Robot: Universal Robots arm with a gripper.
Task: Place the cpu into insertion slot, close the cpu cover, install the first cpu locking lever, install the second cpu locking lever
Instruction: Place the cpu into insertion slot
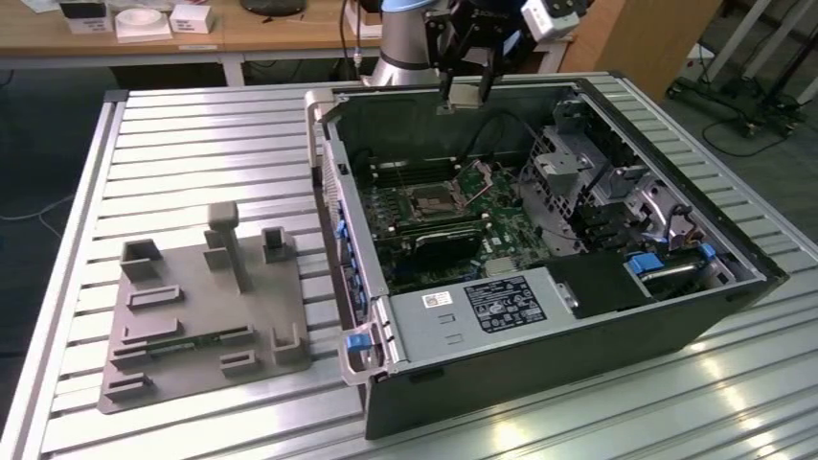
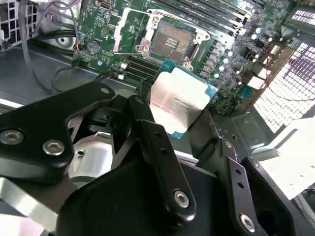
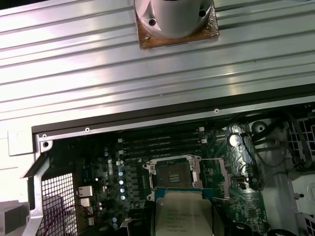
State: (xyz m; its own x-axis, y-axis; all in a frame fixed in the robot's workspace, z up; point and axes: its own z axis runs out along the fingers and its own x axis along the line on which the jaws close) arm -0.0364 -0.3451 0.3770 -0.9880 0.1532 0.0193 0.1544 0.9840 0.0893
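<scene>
At the upper middle of the exterior view, the gripper [image 1: 463,93] hung above the far wall of the open computer case [image 1: 576,355]. Its fingers were clamped on the cpu [image 1: 463,100], a small pale square between the tips. In the second wrist view the two black fingers [image 2: 156,142] pinched the chip by opposite edges. Its silvery top faced the camera and a strip of its green border showed along one side.

Below it, on the green motherboard [image 1: 505,216] lying in the case, sat the insertion slot [image 2: 172,42]. Its dark contact field was exposed inside the silver rim, and it lay well apart from the held chip. In both wrist views the chip sat just beside the slot along the line of sight, not in it. The cpu cover [image 2: 121,32] appeared to be swung open at one side of the slot. It was seen nearly edge-on, so its exact tilt could not be told.

A silver power supply box [image 1: 492,302] filled the near end of the case. The case rested on a slatted aluminium table [image 1: 192,134]. A grey fixture plate [image 1: 192,326] with upright blocks lay at the exterior view's left, well apart from the case. In the first wrist view the arm's round base [image 3: 174,17] stood on the slats beyond the case wall.
</scene>
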